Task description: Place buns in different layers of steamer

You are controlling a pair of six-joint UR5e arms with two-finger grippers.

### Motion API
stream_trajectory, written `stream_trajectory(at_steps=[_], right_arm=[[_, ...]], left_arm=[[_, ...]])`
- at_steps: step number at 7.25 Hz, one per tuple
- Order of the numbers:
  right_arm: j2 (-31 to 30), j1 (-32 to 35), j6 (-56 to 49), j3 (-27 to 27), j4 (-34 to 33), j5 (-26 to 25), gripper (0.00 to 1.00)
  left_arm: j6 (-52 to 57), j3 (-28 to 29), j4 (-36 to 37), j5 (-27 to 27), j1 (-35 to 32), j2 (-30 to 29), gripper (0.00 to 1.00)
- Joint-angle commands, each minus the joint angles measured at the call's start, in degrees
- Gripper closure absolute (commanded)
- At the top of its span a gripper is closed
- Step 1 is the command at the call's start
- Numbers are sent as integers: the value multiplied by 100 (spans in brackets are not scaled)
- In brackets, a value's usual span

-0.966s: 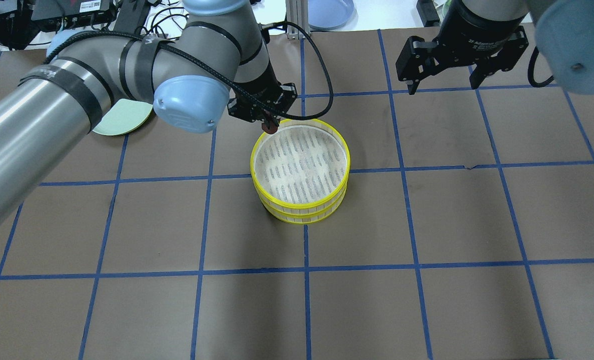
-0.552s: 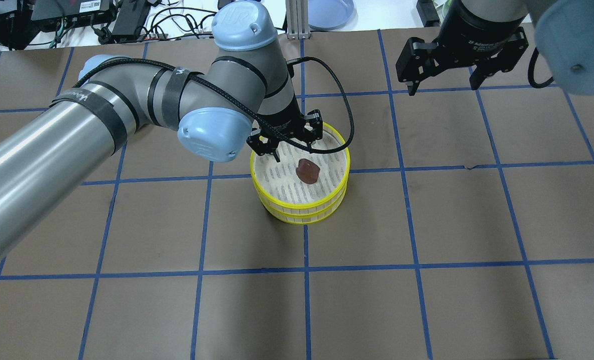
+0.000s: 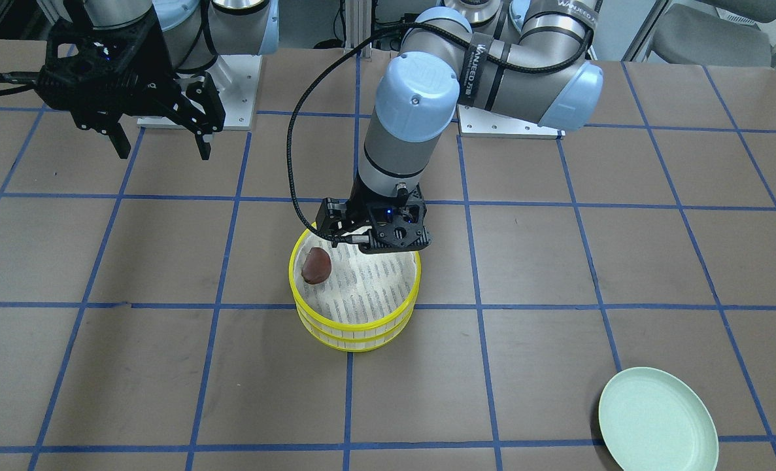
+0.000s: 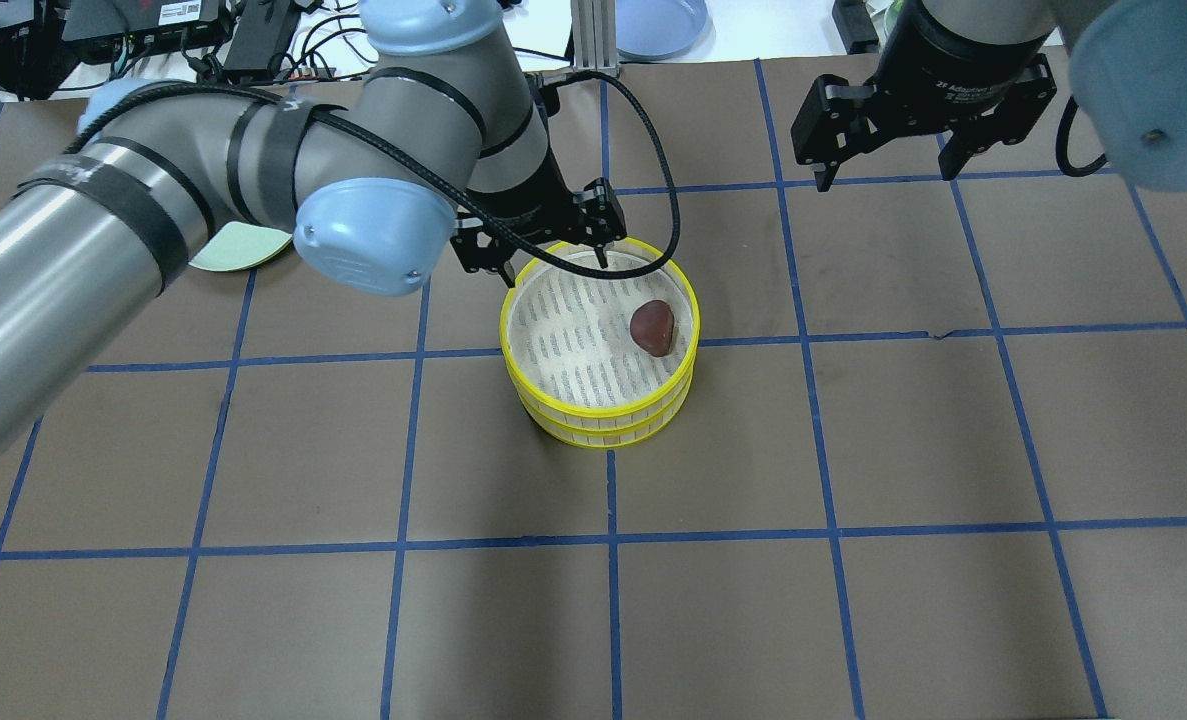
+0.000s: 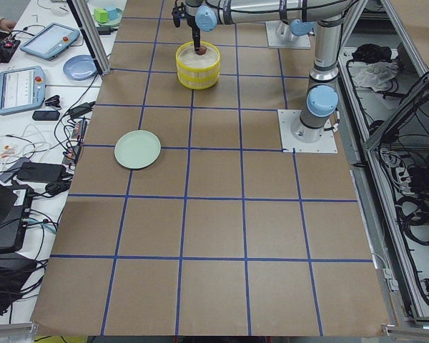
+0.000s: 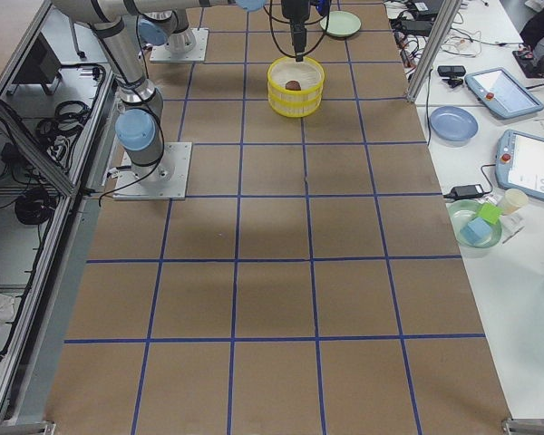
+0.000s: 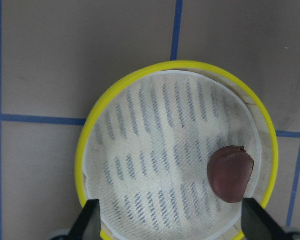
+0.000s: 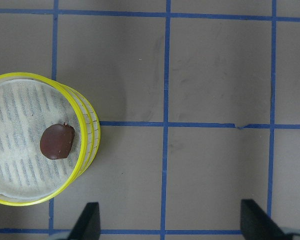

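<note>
The dark reddish-brown bun lies loose on the white mesh liner of the top steamer tray, against its right-hand wall and about halfway between the near and far edge; nothing grips it. Its long axis runs roughly from far to near, with the blunter end towards the near side. That tray sits squarely on the lower tray, whose inside is hidden, so the cream-white bun cannot be seen in any view (it may well lie in that covered layer, and if so the placing looks finished). The left gripper hangs over the far rim of the stack with its fingers spread wide and nothing between them. The bun lies to its right and nearer the robot, outside the line of the fingers. A straight lift away should therefore not disturb it. The left arm is by far the closer of the two. The right gripper, likewise spread and empty, hovers well apart over the far right of the table. A pale green plate rests well off on the far left.
</note>
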Motion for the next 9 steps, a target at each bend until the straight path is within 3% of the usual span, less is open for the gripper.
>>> stream_trajectory(at_steps=[1, 4, 7, 9], right_arm=[[-3, 0, -27, 0, -7, 9, 0], [-3, 18, -36, 17, 2, 0, 0], [-3, 9, -36, 44, -7, 0, 0], [-3, 9, -36, 44, -7, 9, 0]], left_arm=[[1151, 168, -749, 374, 1011, 334, 0], [2006, 282, -1227, 699, 1841, 914, 0], [2034, 177, -1797, 577, 1808, 1616, 0], [2034, 159, -1835, 558, 1799, 1671, 0]])
